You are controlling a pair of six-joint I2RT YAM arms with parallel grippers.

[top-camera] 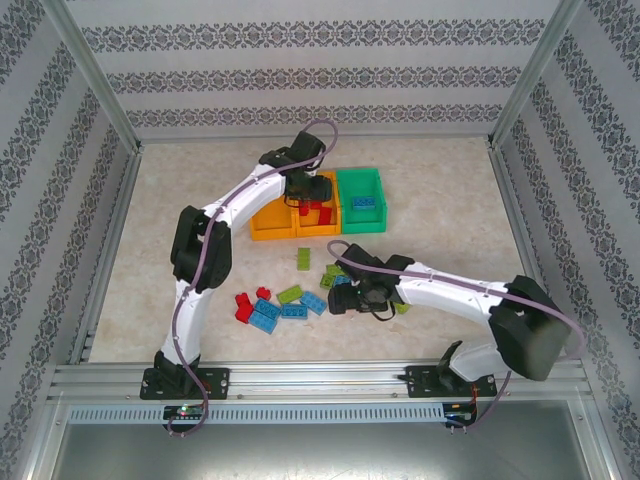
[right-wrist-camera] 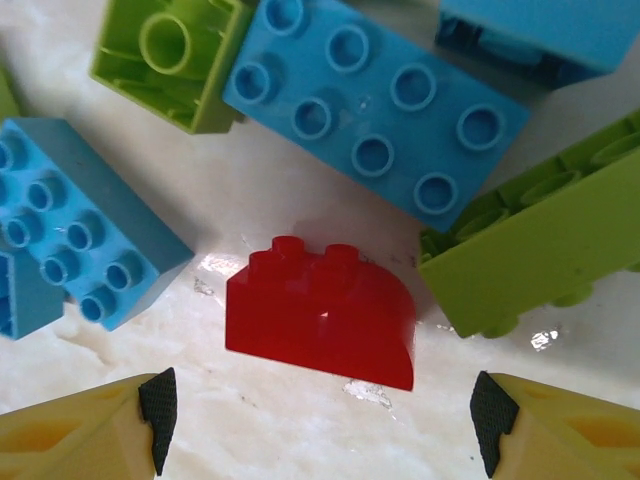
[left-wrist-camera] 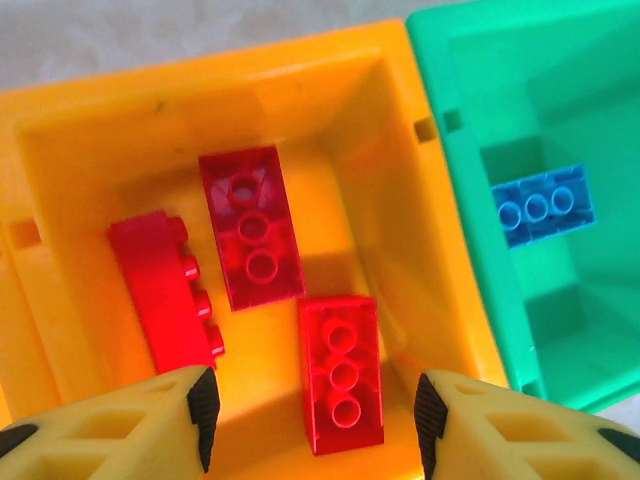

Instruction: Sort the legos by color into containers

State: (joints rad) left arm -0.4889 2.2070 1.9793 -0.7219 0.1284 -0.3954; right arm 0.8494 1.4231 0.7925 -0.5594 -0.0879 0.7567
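Left of the green bin (top-camera: pixel 360 171), touching its wall, stands the middle bin (top-camera: pixel 318 232), orange-yellow. The end bin (top-camera: pixel 272 222), also orange-yellow, stands one place further left of the green bin. All three rest on the table (top-camera: pixel 450 200).

Left gripper (top-camera: pixel 310 198): positioned above the middle bin, just left of the green bin. In the left wrist view, its fingers (left-wrist-camera: pixel 150 425) are spread wide with nothing held between them. Below them, three red bricks (left-wrist-camera: pixel 250 228) (left-wrist-camera: pixel 165 290) (left-wrist-camera: pixel 342 375) lie on the middle bin floor, two underside-up and one on its side. One blue brick (left-wrist-camera: pixel 543 205) lies underside-up on the green bin floor.

Loose bricks (top-camera: pixel 285 305): red, blue and lime, scattered on the table in front of the green bin, toward the arm bases and partly to its left, well apart from it.

Right gripper (top-camera: pixel 345 298): low over the loose bricks, in front of the green bin. In the right wrist view, its fingers (right-wrist-camera: pixel 90 430) are spread wide and hold nothing. A curved red brick (right-wrist-camera: pixel 320 315) lies on the table in line with the gap between them, clear of both pads. Blue pieces (right-wrist-camera: pixel 375 115) and lime pieces (right-wrist-camera: pixel 530 250) lie close around it. Whether the nearest lime piece touches the curved red brick cannot be told.
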